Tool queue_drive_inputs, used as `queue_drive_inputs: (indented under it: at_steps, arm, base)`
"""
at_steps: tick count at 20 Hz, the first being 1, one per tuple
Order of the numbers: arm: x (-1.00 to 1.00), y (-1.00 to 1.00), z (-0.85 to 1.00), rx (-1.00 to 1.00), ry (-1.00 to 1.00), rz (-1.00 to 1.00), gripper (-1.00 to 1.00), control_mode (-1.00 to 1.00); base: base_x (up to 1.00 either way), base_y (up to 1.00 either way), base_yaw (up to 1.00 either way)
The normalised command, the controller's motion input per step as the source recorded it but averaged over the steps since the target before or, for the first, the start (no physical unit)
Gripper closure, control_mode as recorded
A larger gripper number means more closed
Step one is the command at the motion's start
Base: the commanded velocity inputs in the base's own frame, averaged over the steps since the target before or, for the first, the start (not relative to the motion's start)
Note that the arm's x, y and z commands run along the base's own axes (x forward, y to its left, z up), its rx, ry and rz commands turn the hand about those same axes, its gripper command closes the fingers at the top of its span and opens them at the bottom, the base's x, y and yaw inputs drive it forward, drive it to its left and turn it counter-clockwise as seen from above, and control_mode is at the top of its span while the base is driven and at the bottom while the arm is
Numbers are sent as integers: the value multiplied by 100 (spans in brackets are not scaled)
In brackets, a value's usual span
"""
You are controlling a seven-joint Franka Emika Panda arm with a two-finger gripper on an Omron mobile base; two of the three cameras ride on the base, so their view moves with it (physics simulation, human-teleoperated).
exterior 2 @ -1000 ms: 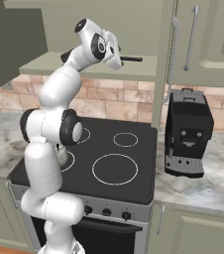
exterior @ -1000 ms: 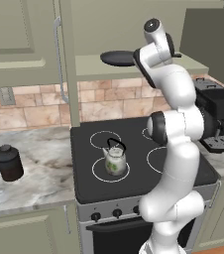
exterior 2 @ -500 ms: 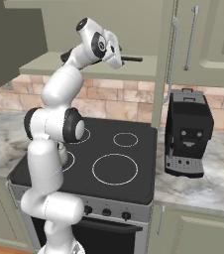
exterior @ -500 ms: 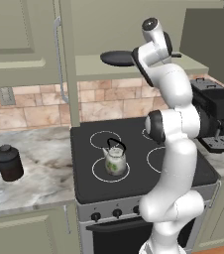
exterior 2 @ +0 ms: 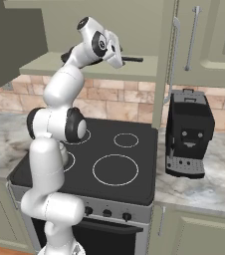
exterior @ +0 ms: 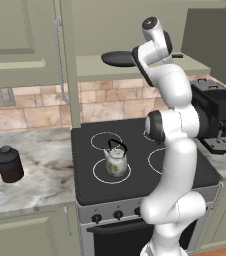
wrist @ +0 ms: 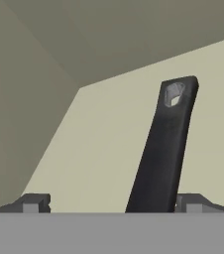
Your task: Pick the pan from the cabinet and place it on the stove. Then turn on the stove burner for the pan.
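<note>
Sage-green cabinet [exterior: 135,30] open above the cooktop, with me reaching in.

On its pale shelf lies the pan [exterior: 119,59], its dark handle [wrist: 164,144] running up between my fingertips toward one o'clock in the hand view, nearer the right tip. My claw [wrist: 111,202] stands spread wide and grips nothing. Below, the stove [exterior 2: 134,174] carries a white kettle with a green pattern [exterior: 116,161] on a front ring, and a black coffee machine [exterior 2: 188,132] stands at three o'clock of it.
</note>
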Motion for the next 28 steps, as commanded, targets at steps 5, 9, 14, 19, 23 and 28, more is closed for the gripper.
queue_drive_inputs:
  at_steps: [5, 9, 14, 19, 23, 28]
  arm:
    - [0, 0, -23, 0, 0, 0, -100, -100]
    - [0, 0, -24, 0, 0, 0, -100, -100]
    - [0, 0, -25, 0, 0, 0, -100, -100]
    - [0, 0, -23, 0, 0, 0, -100, -100]
    - [0, 0, -28, 0, 0, 0, -100, -100]
    - [0, 0, -33, 0, 0, 0, 100, -100]
  base:
    - [0, 0, 0]
    - [0, 0, 0]
    - [0, 0, 0]
    - [0, 0, 0]
    - [0, 0, 0]
    - [0, 0, 0]
